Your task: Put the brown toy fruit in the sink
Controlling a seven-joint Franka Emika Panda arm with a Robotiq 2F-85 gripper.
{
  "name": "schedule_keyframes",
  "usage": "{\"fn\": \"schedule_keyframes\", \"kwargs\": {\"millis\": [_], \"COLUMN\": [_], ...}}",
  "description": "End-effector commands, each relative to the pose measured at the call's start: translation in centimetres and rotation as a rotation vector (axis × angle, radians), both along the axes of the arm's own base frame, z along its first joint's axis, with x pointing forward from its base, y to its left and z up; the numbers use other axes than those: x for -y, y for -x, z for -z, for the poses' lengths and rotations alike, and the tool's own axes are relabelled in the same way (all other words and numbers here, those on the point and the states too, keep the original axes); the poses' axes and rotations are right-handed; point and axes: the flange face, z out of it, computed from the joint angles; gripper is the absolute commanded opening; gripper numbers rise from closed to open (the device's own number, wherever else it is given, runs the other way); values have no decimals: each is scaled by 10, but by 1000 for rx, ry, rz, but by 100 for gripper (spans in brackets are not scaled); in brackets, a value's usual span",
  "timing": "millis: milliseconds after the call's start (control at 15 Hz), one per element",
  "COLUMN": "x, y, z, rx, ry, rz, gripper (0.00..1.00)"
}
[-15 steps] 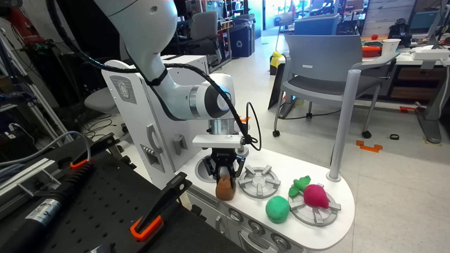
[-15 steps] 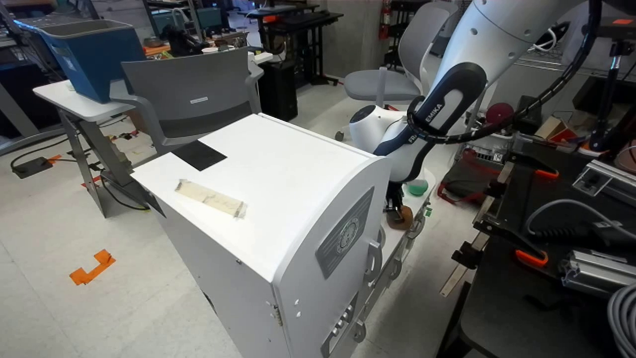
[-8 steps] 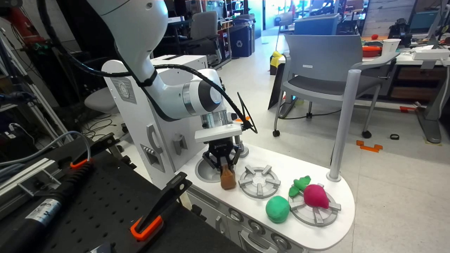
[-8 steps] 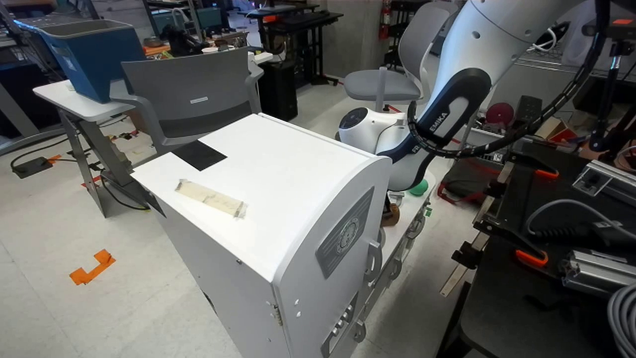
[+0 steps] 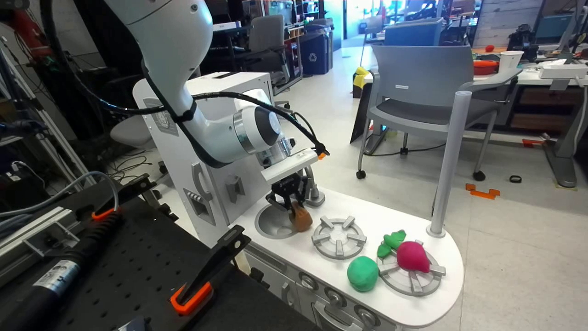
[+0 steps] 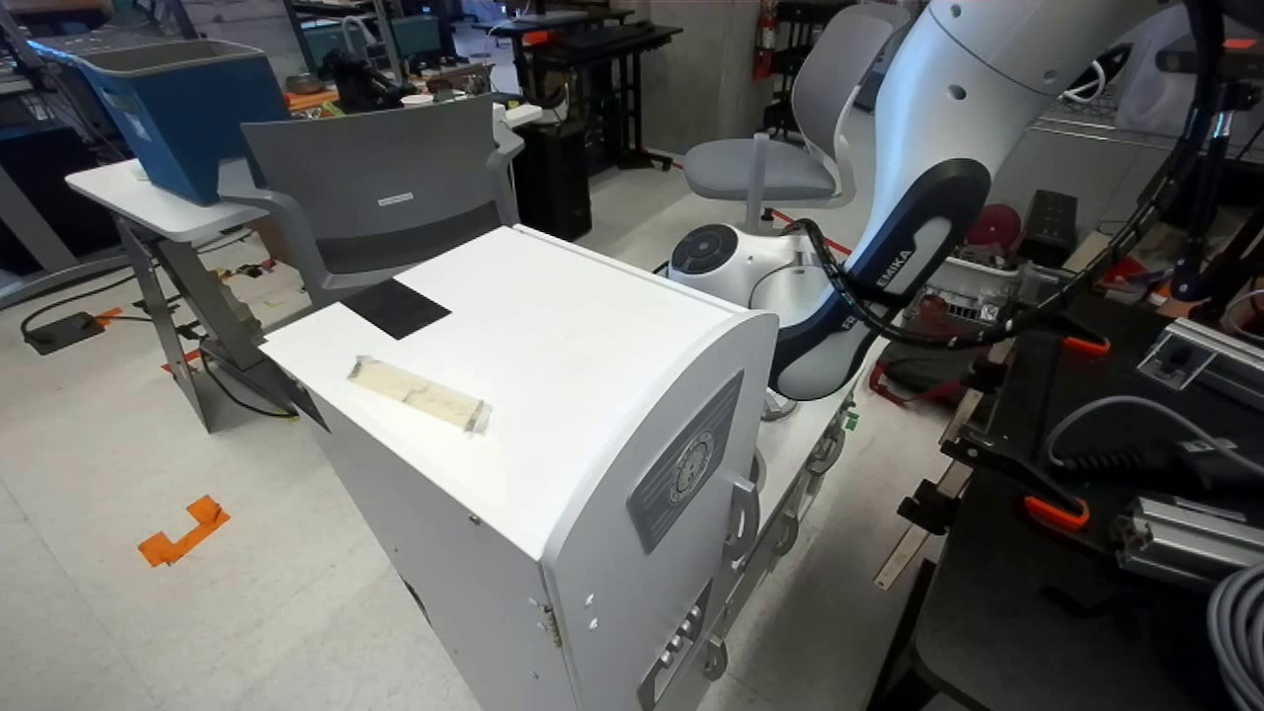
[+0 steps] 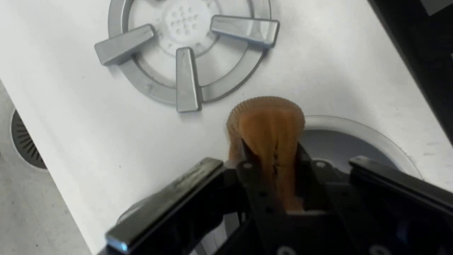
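Note:
The brown toy fruit (image 5: 301, 218) is orange-brown, narrow at one end and wide and rounded at the other. My gripper (image 5: 294, 208) is shut on its narrow part and tilted, holding it at the edge of the grey sink (image 5: 270, 224) by the faucet (image 5: 315, 192). In the wrist view the gripper (image 7: 271, 148) has a finger on each side of the fruit (image 7: 269, 122). The fruit's wide end overlaps the sink's rim (image 7: 357, 129) there. The arm and white cabinet hide gripper, fruit and sink in an exterior view.
A burner plate (image 5: 339, 240) lies beside the sink. A green ball (image 5: 363, 274) and a magenta-red fruit (image 5: 412, 256) on another burner are farther along the counter (image 5: 381, 225). A grey post (image 5: 450, 165) rises at the counter's end. A tall white cabinet (image 6: 533, 306) adjoins the sink.
My gripper has carried the brown fruit from the counter's front edge back toward the faucet, by the sink's edge, and has tilted. In an exterior view the fruit has passed out of sight.

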Motion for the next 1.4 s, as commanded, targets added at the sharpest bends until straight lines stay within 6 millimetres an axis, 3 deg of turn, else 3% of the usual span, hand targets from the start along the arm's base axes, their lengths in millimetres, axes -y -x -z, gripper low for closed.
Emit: {"fn": "schedule_keyframes", "kwargs": {"millis": [0,133,200,267,400,800,867,1000,1133,1333], "x": [-7,-7,-5,-2,5,32,17,12,15,35], "y": [10,18,21,26,32,54,44,36,29,27], "z": [14,22,24,27,32,57,33,15,-8,-45], "rx": [30,23,19,8,-9,-93,-95,-104,-146,-219], "ry": [-68,-93,-101,-105,-112,-85,-79,-69,-37,14], "rz": [-180,-244,-269,-291,-324,-332,-320,-282,-162,-12], "gripper": [6,6,18,50,58,99,100,100,100,100]}}
